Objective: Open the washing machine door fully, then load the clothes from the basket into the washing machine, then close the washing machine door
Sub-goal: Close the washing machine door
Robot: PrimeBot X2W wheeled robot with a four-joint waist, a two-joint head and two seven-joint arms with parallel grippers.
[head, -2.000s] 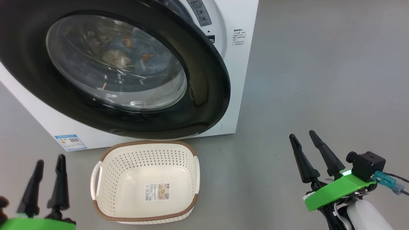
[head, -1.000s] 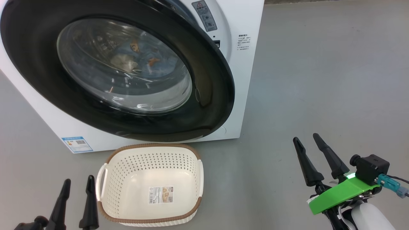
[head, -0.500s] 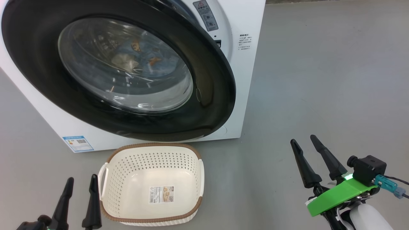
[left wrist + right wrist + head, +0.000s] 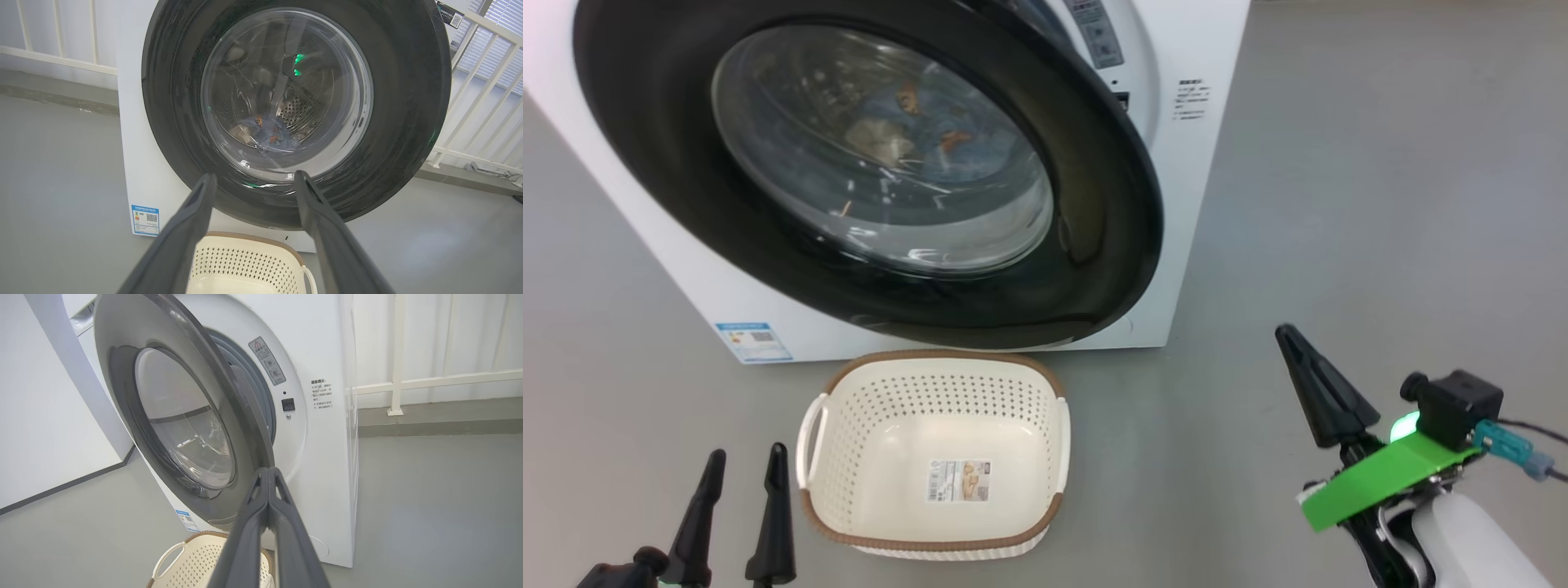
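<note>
One white boxy front-loading washing machine (image 4: 1201, 204) occupies 11 o'clock in the head view. Its round black-rimmed glass door (image 4: 1094, 245) stands ajar. A cream perforated plastic basket (image 4: 947, 357) sits at 6 o'clock. Light blue printed clothes (image 4: 915, 122) lie inside the drum. At 7 o'clock, the left gripper (image 4: 747, 451) has its fingers apart. At 4 o'clock, the right gripper (image 4: 1289, 333) has its fingers pressed together.
</note>
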